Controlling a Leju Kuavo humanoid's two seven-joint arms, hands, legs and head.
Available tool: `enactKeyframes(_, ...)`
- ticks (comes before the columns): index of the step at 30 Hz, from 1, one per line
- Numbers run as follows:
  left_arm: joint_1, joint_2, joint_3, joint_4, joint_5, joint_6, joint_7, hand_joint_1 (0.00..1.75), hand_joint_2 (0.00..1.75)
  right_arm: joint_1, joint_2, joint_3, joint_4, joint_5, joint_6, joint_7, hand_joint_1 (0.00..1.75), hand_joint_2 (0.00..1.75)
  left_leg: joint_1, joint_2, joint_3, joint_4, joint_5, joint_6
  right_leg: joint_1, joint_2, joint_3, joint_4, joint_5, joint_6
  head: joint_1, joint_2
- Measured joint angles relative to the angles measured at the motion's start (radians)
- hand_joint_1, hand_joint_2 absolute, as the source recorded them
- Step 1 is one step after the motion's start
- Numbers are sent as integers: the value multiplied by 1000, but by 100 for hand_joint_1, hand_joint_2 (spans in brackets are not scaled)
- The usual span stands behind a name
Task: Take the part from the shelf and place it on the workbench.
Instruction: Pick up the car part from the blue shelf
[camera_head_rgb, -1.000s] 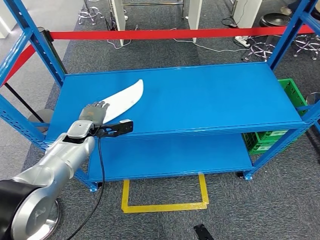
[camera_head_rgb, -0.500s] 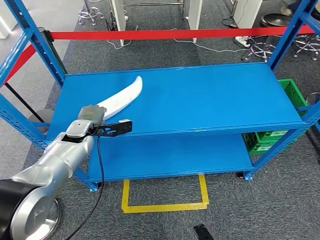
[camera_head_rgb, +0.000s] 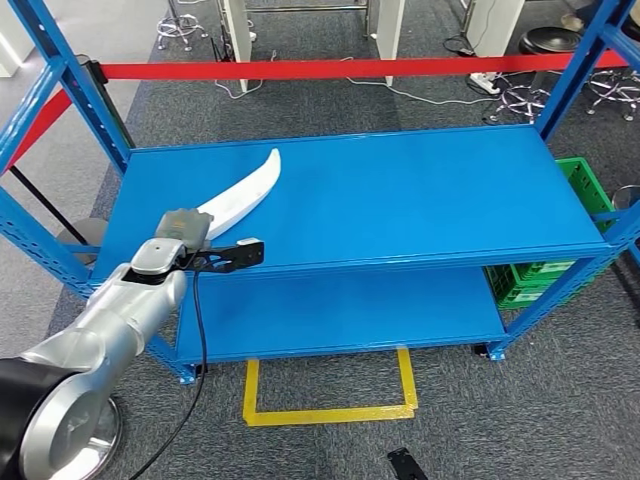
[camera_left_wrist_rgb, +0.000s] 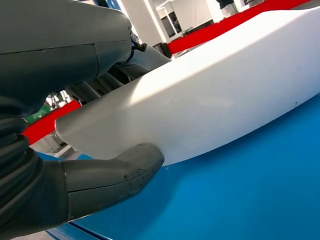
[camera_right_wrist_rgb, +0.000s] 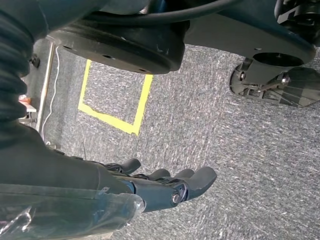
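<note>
White curved blade-shaped part (camera_head_rgb: 241, 192), smooth matte plastic w/ one pointed tip, lies on top level of blue metal shelf (camera_head_rgb: 423, 190), left side, tip aimed toward the back, wide end toward the front edge. In left wrist view the part (camera_left_wrist_rgb: 226, 95) looks long, slightly convex, resting against the blue surface along its lower edge.

Silver left arm comes in from lower left, stretched fwd over the shelf's front edge; black bracket w/ cable sticks out beside the wrist. Left hand (camera_head_rgb: 183, 228) sits over the part's wide end. In wrist view the left hand (camera_left_wrist_rgb: 56, 115) has its thick grey thumb (camera_left_wrist_rgb: 113, 175) under the part's edge and darker fingers over the top, so it grips the part's near end; part not lifted clear, far portion on the shelf.

Right hand (camera_right_wrist_rgb: 162, 187) hangs low over grey carpet, near yellow floor tape (camera_right_wrist_rgb: 124, 117); fingers straight, close together, slightly apart at the tips, holding nothing.
</note>
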Motion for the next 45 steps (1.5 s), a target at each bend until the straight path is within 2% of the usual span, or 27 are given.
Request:
enactKeyframes(7, 0, 2, -7, 0, -11, 20, 11, 175, 175, 0, 0, 0, 0, 10, 0, -2, 0, 175, 0, 0, 0, 0, 0, 0, 0, 0, 0, 0, 0, 0, 0, 0)
enactKeyframes(12, 2, 4, -11, 0, 8, 73, 9, 175, 175, 0, 0, -2, 0, 13, -1, -2, 0, 175, 0, 0, 0, 0, 0, 0, 0, 0, 0, 0, 0, 0, 0, 0)
enactKeyframes(16, 9, 5, -9, -1, 34, 214, -27, 175, 175, 1, 0, -14, 0, 15, -1, -6, 0, 175, 0, 0, 0, 0, 0, 0, 0, 0, -1, 0, 0, 0, 0, 0)
enactKeyframes(20, 6, 2, -5, -15, 51, 386, -109, 175, 175, 8, 0, -32, 0, 9, -5, -16, 0, 175, 0, 0, 0, 0, 0, 0, 0, 0, -1, -1, 0, 0, 0, 0)
enactKeyframes(25, 2, -20, -7, -56, 63, 499, -181, 175, 175, 15, 0, -55, 0, -1, -8, -29, 0, 175, 0, 0, 0, 0, 0, 0, 0, 1, -1, -1, 0, 0, 0, 0)
enactKeyframes(30, 9, -38, -18, -93, 85, 540, -221, 175, 175, 18, 0, -74, 0, -8, -9, -30, 0, 175, 0, 0, 0, 0, 0, 1, 0, 0, 0, -2, 0, 0, 0, 0)
enactKeyframes(33, 35, -46, -52, -151, 130, 552, -247, 175, 175, 18, 0, -86, 0, -10, -9, -32, 0, 175, -1, 0, 0, 1, -1, 2, -1, 0, 0, -3, 0, 1, 0, 0)
enactKeyframes(38, 107, -49, -142, -284, 223, 519, -247, 175, 175, 20, 0, -107, 0, -13, -10, -40, 0, 175, -5, 0, -1, 6, -8, 13, -5, 1, 3, -5, -2, 6, 0, 0)
enactKeyframes(42, 136, -42, -196, -348, 290, 519, -254, 175, 175, 21, 0, -121, 0, -11, -11, -45, 0, 175, -8, 1, 1, 5, -7, 26, -9, 1, 8, -10, -1, 19, -1, 0)
enactKeyframes(44, 144, -37, -218, -376, 313, 519, -256, 175, 175, 21, 0, -124, 0, -10, -14, -46, 0, 175, -3, 3, 6, -9, 4, 34, -7, -3, 0, 4, -19, 26, 1, 0)
enactKeyframes(45, 146, -34, -229, -388, 322, 519, -256, 175, 175, 21, 0, -125, 0, -9, -16, -47, 0, 175, 1, 4, 9, -15, 7, 36, -6, -6, -13, 37, -44, 28, 3, 0)
